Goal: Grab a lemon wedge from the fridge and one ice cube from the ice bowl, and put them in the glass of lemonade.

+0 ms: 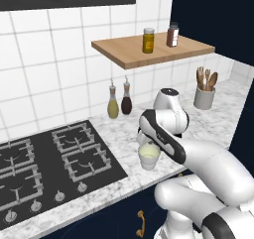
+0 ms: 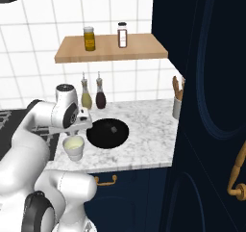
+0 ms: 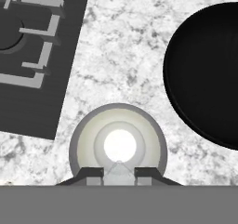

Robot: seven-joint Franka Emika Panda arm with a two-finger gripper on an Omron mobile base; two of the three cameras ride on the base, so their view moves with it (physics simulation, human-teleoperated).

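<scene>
— Gripper (image 3: 119,172) state?
— Mine pinches a pale translucent ice cube (image 3: 119,173), bottom centre of the hand view.
— And the glass of lemonade (image 3: 118,144)?
— Directly beneath, lower centre, on marble counter (image 3: 125,56).

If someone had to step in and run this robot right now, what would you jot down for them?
Gripper: nearly closed on a small clear chunk, apparently an ice cube, held directly above the glass of lemonade.
Glass: upright on the marble counter, between the gas hob and the black bowl.
Done: the cube has seemingly been picked and brought over the glass.
Left: open the fingers so it drops in. I cannot tell whether a lemon wedge is already in the drink; check, and if not, fetch one from the fridge.
</scene>
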